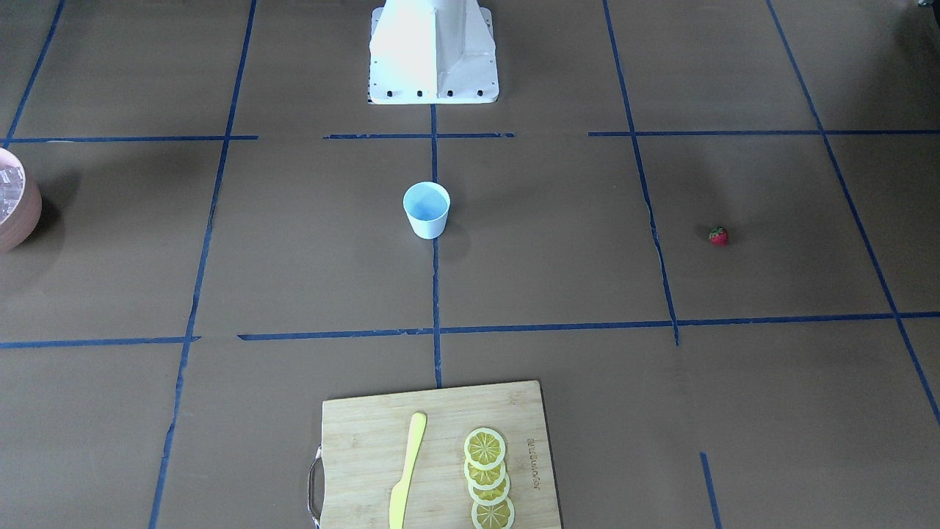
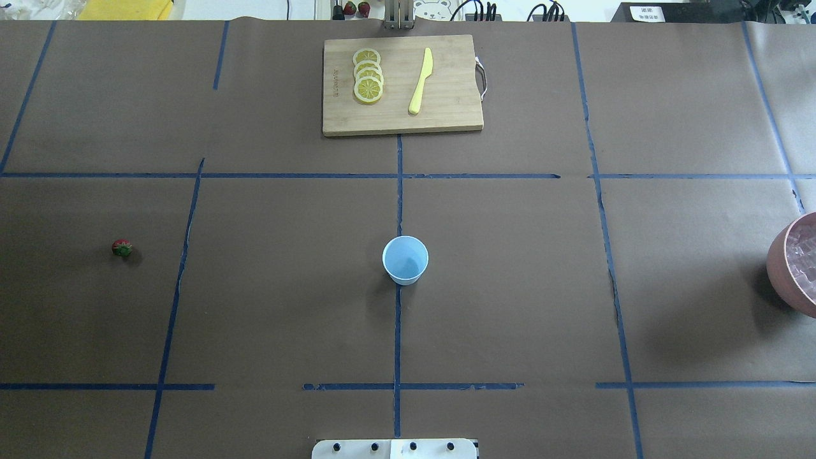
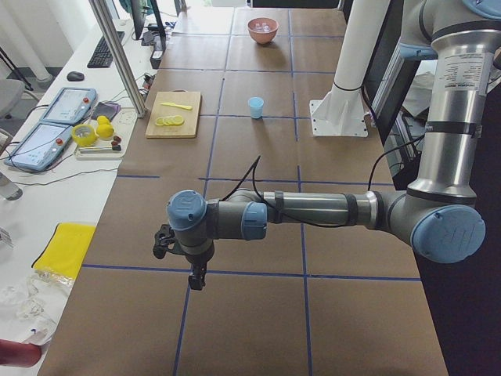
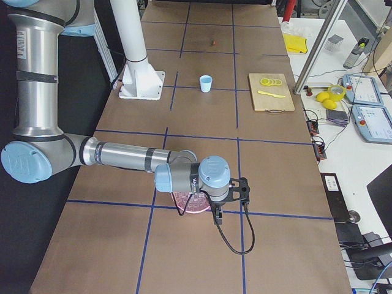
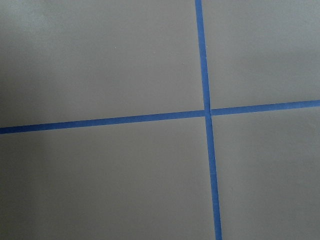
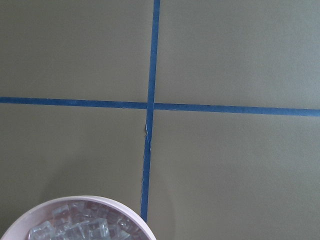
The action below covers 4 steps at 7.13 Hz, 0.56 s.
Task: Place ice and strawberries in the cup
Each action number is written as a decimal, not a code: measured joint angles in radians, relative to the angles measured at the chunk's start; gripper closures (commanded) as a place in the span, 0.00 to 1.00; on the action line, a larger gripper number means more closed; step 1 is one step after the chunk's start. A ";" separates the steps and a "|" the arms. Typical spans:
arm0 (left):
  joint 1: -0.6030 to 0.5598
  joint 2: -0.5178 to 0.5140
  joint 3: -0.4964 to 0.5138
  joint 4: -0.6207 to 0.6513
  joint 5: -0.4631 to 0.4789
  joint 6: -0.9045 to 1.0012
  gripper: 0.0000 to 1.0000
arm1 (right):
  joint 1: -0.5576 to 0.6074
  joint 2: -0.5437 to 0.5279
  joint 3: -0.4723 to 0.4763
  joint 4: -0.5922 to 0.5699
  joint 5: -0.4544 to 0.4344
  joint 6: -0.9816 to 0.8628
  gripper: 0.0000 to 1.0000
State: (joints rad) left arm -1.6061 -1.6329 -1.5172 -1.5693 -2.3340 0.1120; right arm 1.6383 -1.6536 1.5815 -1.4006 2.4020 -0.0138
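Ice (image 6: 75,230) at the right edge of the bench (image 2: 510,306) should be pinched squarely by the right claw (image 4: 217,218), whose spread cannot be told.

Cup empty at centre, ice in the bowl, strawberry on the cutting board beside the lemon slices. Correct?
Not quite. The strawberry lies on the bare table at the robot's left, not on the cutting board; the overhead view shows it. The cup is empty at centre and the ice is in the bowl.
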 measured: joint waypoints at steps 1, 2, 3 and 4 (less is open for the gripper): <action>0.000 0.000 0.001 -0.001 0.000 0.001 0.00 | 0.000 0.000 0.000 0.001 0.000 0.000 0.01; 0.000 0.000 0.002 -0.003 0.001 0.004 0.00 | 0.000 0.000 -0.001 0.003 -0.001 0.000 0.01; 0.000 -0.001 0.004 -0.004 0.004 0.006 0.00 | 0.000 0.000 -0.002 0.004 -0.002 0.000 0.00; 0.000 -0.001 0.004 -0.005 0.005 0.007 0.00 | 0.000 0.000 -0.004 0.004 -0.002 0.001 0.01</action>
State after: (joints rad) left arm -1.6061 -1.6342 -1.5130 -1.5742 -2.3286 0.1191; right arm 1.6383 -1.6536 1.5773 -1.3961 2.3997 -0.0128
